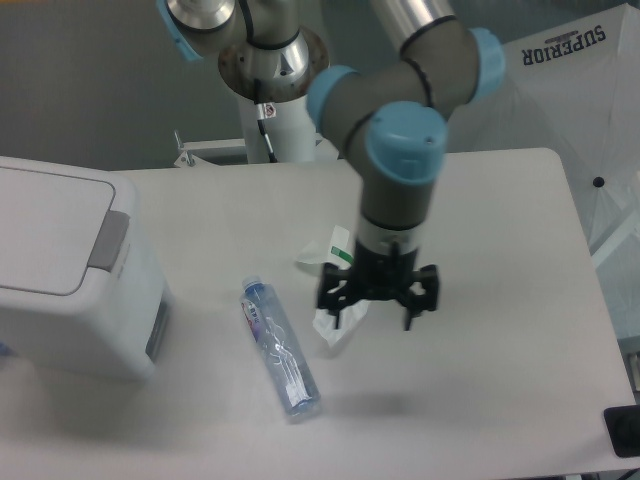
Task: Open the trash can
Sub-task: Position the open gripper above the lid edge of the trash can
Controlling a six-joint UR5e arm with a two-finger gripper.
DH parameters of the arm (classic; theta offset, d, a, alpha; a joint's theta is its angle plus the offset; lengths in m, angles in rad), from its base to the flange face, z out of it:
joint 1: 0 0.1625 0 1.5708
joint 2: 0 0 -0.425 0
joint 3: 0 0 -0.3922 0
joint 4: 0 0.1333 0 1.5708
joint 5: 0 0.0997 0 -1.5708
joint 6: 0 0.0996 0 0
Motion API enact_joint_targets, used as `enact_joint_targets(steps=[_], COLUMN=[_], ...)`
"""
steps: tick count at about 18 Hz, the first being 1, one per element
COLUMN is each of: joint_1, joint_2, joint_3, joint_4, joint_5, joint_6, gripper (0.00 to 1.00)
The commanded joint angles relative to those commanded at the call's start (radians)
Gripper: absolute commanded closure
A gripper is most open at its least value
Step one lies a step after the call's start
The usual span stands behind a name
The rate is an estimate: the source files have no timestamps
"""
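The trash can [60, 270] is a large boxy white bin at the left edge of the table. Its flat white lid is down, and a grey push tab [108, 240] sits on the lid's right side. My gripper [378, 312] hangs over the middle of the table, well to the right of the bin and apart from it. Its black fingers [331, 298] are spread open and hold nothing. It hovers well above a crumpled white wrapper.
A clear plastic bottle [280, 348] with a blue label lies on its side between the bin and the gripper. A crumpled white and green wrapper [332, 262] lies under and behind the gripper. The white table [500, 260] ends at the right and front. A black object [625, 430] sits at the bottom right corner.
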Motion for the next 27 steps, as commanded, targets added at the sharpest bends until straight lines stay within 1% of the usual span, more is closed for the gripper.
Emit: enact_joint_targets(steps=[3, 5, 7, 11, 17, 22, 25, 27], joint_1=[-0.025, -0.035, -0.071, -0.123, -0.173, -0.178, -0.178, -0.180], joint_2=[0.052, 0.086, 0.106, 0.147, 0.180, 0.203, 0.207, 0.201], joint_3=[0.005, 0.003, 0.005, -0.015, -0.028, -0.078, -0.101, -0.104], joint_4=[0.000, 0.000, 0.000, 0.000, -0.002, 0.000, 0.002, 0.002], joint_5=[-0.054, -0.069, -0.072, -0.071, -0.068, -0.063, -0.060, -0.060], joint_6=[-0.041, -0.069, -0.095, -0.098, -0.115, -0.114, -0.108, -0.108], gripper=[0.00, 0.00, 0.00, 0.00, 0.00, 0.00, 0.00, 0.00])
